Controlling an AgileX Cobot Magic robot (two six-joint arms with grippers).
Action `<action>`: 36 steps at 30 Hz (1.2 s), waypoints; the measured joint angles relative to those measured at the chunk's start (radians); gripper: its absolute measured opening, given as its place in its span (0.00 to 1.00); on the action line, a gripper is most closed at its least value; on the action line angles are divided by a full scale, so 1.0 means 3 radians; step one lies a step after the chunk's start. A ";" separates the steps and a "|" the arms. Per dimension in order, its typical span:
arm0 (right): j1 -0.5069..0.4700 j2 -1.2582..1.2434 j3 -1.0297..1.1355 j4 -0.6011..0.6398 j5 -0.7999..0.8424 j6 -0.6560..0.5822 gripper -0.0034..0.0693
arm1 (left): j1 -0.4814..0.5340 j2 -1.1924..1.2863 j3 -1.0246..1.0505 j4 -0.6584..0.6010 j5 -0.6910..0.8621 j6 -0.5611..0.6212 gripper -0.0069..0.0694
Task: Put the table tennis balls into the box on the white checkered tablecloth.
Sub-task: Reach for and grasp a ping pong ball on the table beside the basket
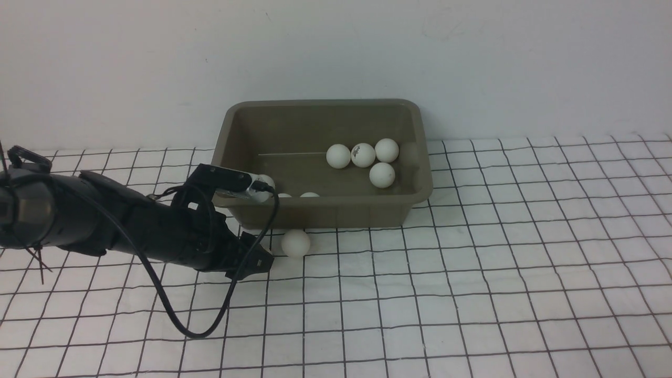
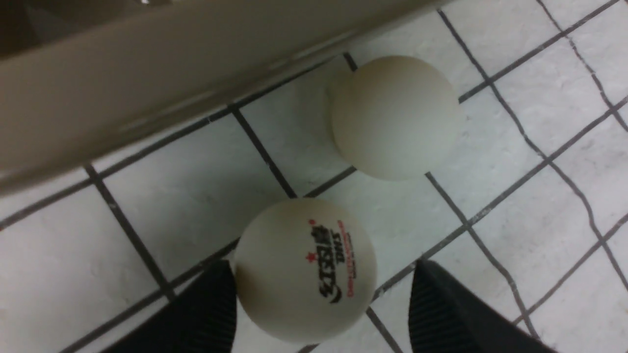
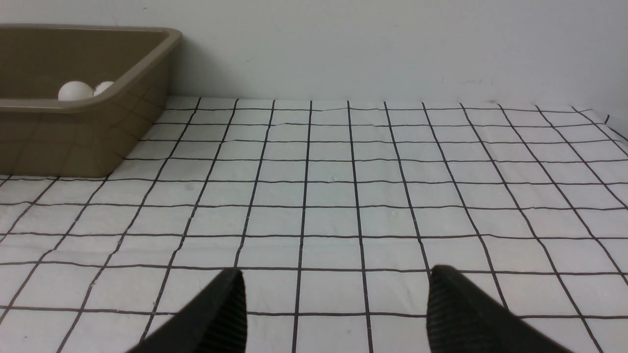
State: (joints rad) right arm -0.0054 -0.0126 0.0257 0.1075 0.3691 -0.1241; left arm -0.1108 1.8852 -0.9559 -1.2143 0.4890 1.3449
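Position of the printed ball (image 2: pixel 304 269) between the fingers of the left gripper (image 2: pixel 324 272) is what the coming move turns on. The left gripper is seen spread open, low over the tablecloth (image 1: pixel 472 289). One finger is touching or almost touching the printed ball, while a clear gap is seen at the other finger. The ball is therefore not clamped, and it appears to be resting on the cloth.

A plain ball (image 2: pixel 395 117) is found just beyond it, further out from the fingertips and just beside the near wall of the box (image 1: pixel 325 215). The box is laid with its long side across the front view, and its near wall is set close ahead of the left gripper, toward the box's left corner. Inside it, four balls (image 1: pixel 363 155) are grouped toward the right end, and others are partly hidden behind the near wall. In the front view the printed ball is hidden by the arm.

The right gripper (image 3: pixel 336 274) is held open with nothing between its fingers, over the cloth well to the right of the box. Both loose balls are therefore judged to fall to the left arm. The fingers would need to be closed on the printed ball first, and the ball then carried up over the near rim. The plain ball, being so near, could be nudged away.
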 joint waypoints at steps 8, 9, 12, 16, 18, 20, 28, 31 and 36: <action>0.0000 0.0000 0.0000 0.0000 0.0000 0.0000 0.67 | 0.0000 0.0041 0.0000 -0.0314 -0.0014 0.0325 0.63; 0.0000 0.0000 0.0000 0.0000 0.0000 0.0000 0.67 | 0.0000 0.0041 0.0000 -0.0331 -0.0014 0.0334 0.62; 0.0000 0.0000 0.0000 0.0000 0.0000 0.0000 0.67 | 0.0000 0.0041 0.0000 -0.0363 -0.0004 0.0382 0.49; 0.0000 0.0000 0.0000 0.0000 0.0000 0.0000 0.67 | 0.0000 0.0041 0.0000 -0.0196 0.0075 0.0303 0.47; 0.0000 0.0000 0.0000 0.0000 0.0000 0.0000 0.67 | 0.0000 0.0041 -0.0011 -0.0061 0.0130 0.0224 0.47; 0.0000 0.0000 0.0000 0.0000 0.0000 0.0000 0.67 | 0.0000 0.0038 -0.0011 0.0167 0.0282 0.0031 0.47; 0.0000 0.0000 0.0000 0.0000 0.0000 0.0000 0.67 | 0.0000 -0.0146 -0.0007 0.0757 0.0808 -0.0377 0.10; 0.0000 0.0000 0.0000 0.0000 0.0000 0.0000 0.67 | 0.0000 -0.0387 -0.0007 0.0888 0.0876 -0.0404 0.09; 0.0000 0.0000 0.0000 0.0000 0.0000 0.0000 0.67 | 0.0000 -0.0511 -0.0007 0.0871 0.0974 -0.0419 0.09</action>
State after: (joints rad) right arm -0.0054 -0.0126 0.0257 0.1075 0.3691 -0.1241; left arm -0.1108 1.7320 -0.9581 -0.9530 0.7811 1.2192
